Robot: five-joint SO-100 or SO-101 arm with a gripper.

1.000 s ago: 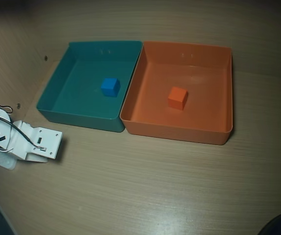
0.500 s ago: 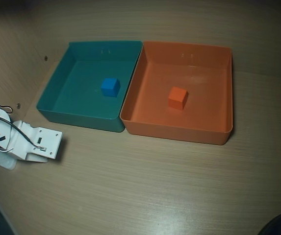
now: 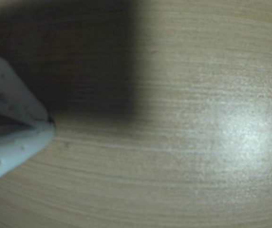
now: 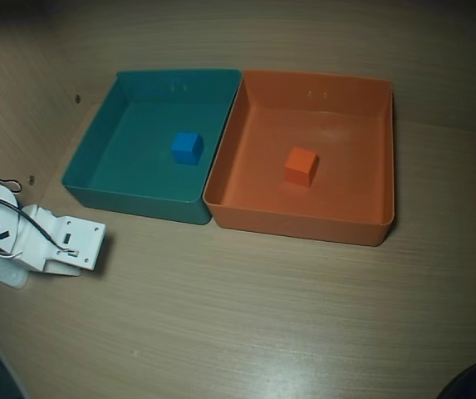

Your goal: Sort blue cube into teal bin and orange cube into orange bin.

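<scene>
Already sorted: both cubes sit in their matching bins, with the arm parked at the left edge of the overhead view.

The blue cube [image 4: 187, 147] rests right of centre on the floor of the teal bin [image 4: 92, 145]; the orange cube [image 4: 301, 165] sits near the middle of the orange bin [image 4: 383, 158]. The 2 bins touch side by side. Both cubes lie up and to the right of the gripper [image 3: 50, 122], well apart from it; being cubes, they have no long axis, each turned slightly against its bin's walls. In the wrist view the gripper's tips meet over bare table [image 3: 197, 71], holding nothing.
</scene>
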